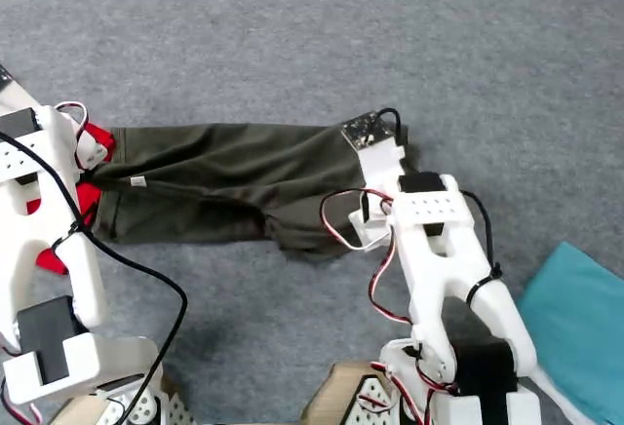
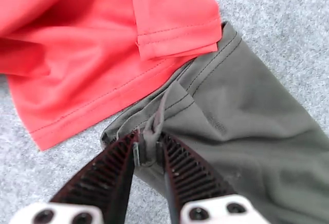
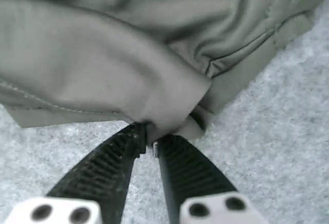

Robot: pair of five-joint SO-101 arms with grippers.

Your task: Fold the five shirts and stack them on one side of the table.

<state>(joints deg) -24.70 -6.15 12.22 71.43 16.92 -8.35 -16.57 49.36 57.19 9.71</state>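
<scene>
My left hand point(image 2: 148, 149) pinched the olive shirt point(image 1: 224, 176) at its nine o'clock end, touching the red shirt point(image 2: 77, 54); my right hand point(image 3: 151, 142) pinched its three o'clock end.

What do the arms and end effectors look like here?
Left arm and right arm are white plastic with black motors and loose red, white and black cables. Left end effector and right end effector are black and ribbed, on white bases with screw holes.
</scene>
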